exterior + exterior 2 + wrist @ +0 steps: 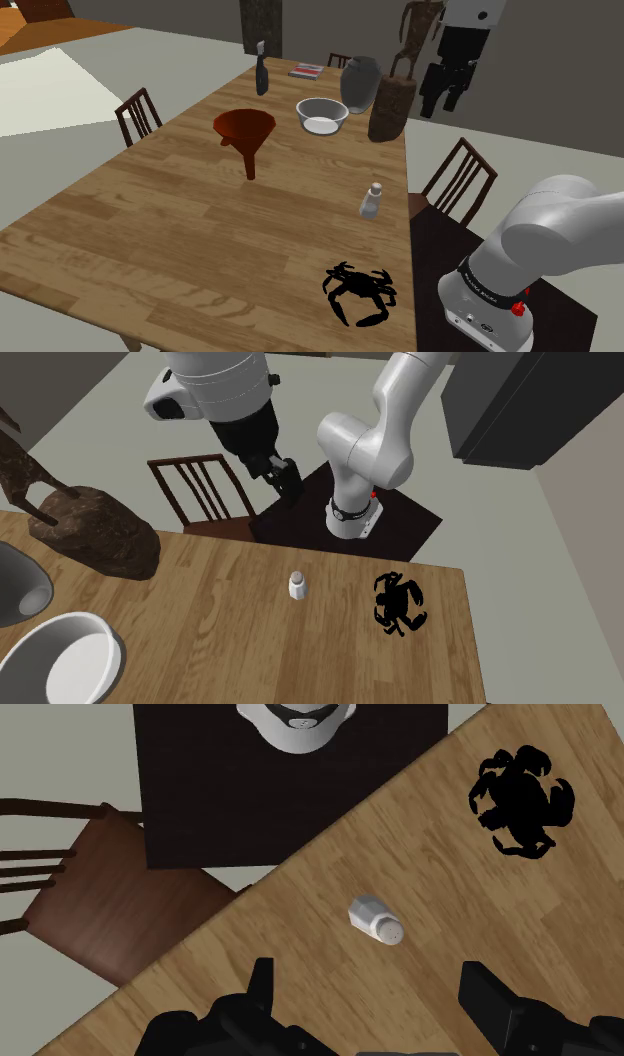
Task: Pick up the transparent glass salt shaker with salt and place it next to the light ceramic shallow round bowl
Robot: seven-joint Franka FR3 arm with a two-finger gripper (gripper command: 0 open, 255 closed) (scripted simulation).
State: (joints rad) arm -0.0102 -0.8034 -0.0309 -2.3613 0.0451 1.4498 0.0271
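Salt shaker (pixel 371 201) stands well apart from bowl (pixel 322 114); fingers (pixel 490 999) spread.

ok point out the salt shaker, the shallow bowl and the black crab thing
salt shaker (pixel 371 204), shoulder view, on its clear body below the cap
bowl (pixel 322 110), shoulder view, on its inner wall
black crab (pixel 358 290), shoulder view, on the middle of its shell

A home dining room: wooden table (pixel 150 230) with chairs (pixel 100 904).
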